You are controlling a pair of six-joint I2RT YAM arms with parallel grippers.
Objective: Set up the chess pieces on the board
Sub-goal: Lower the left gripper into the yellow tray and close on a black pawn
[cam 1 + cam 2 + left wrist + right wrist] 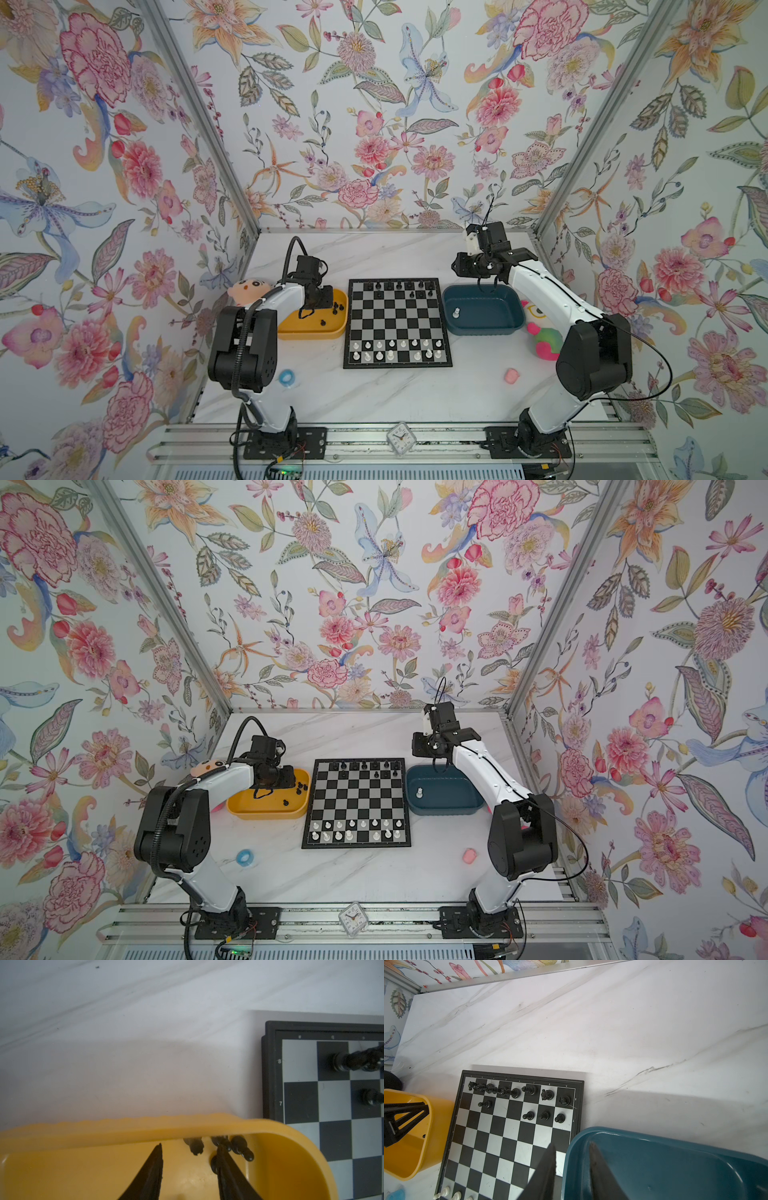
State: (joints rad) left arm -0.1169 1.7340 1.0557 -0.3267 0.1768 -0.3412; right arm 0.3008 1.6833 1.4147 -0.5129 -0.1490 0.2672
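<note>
The left gripper (189,1147) is spread inside the yellow tray (316,332), left of centre in both top views. Its fingers (153,1167) point at loose black pieces (242,1148) huddled by the tray's far wall, and they pinch none of them. The right gripper (572,1144) hangs partly spread and empty over the upper left corner of the blue tray (498,316), right of centre, where one white piece (456,312) stands. Between the trays lies the board (397,322). Black men (398,285) partly fill its two upper rows, and white men (392,344) stand in its two lower rows.
</note>
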